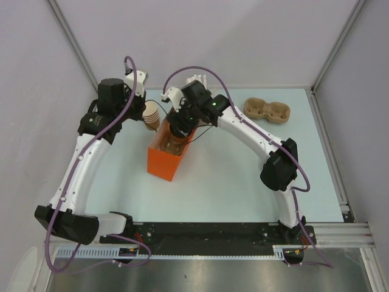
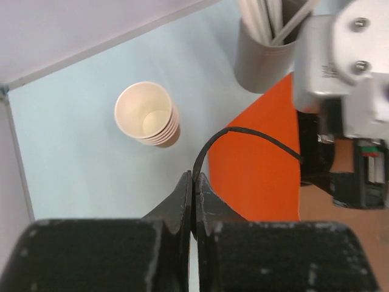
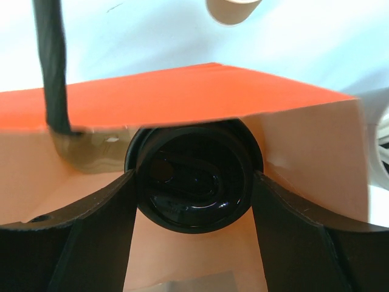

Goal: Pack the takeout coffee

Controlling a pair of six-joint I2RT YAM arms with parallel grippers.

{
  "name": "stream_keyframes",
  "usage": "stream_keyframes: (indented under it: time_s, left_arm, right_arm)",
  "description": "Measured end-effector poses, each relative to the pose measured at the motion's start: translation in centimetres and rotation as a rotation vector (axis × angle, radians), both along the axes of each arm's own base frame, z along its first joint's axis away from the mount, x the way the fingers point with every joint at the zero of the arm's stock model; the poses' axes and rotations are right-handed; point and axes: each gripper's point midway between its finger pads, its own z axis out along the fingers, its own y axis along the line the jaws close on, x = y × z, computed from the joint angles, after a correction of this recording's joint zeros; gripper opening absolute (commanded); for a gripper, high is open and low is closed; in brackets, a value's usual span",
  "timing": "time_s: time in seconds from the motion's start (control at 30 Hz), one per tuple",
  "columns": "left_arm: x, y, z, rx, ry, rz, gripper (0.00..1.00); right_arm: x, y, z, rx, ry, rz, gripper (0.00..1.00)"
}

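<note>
The takeout coffee (image 3: 193,182) shows as a cup with a glossy black lid, held inside the open orange paper bag (image 1: 165,163); its body is hidden below the lid. My right gripper (image 3: 193,182) reaches down into the bag (image 3: 182,91), with its fingers (image 3: 103,219) pressed against both sides of the lid. In the top view the right gripper (image 1: 177,135) is at the bag's far end. My left gripper (image 2: 193,176) is shut on the bag's thin black cord handle (image 2: 243,131), just left of the bag (image 2: 255,176). In the top view the left gripper (image 1: 141,108) is by the bag's far left corner.
A stack of nested brown cups (image 1: 152,115) stands left of the bag's far end and also shows in the left wrist view (image 2: 149,115). A grey cup of white sticks (image 2: 262,58) stands behind the bag. A cardboard cup carrier (image 1: 267,111) lies at the back right.
</note>
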Motion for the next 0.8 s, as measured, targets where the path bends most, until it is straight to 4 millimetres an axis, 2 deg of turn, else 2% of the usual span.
stream_keyframes:
  time_s: [0.3, 0.47, 0.8]
  left_arm:
    - [1.5, 4.1, -1.3, 0.0, 0.008, 0.172, 0.01]
    - [1.5, 4.8, -2.7, 0.012, 0.03, 0.206, 0.0]
    - [1.9, 6.5, -3.2, 0.033, 0.024, 0.288, 0.0]
  right_arm:
    - [-0.4, 0.3, -1.3, -0.053, 0.059, 0.043, 0.56]
    - [-0.7, 0.4, -2.8, -0.082, 0.096, 0.056, 0.56]
    - [-0.7, 1.3, -4.3, -0.104, 0.12, 0.07, 0.56]
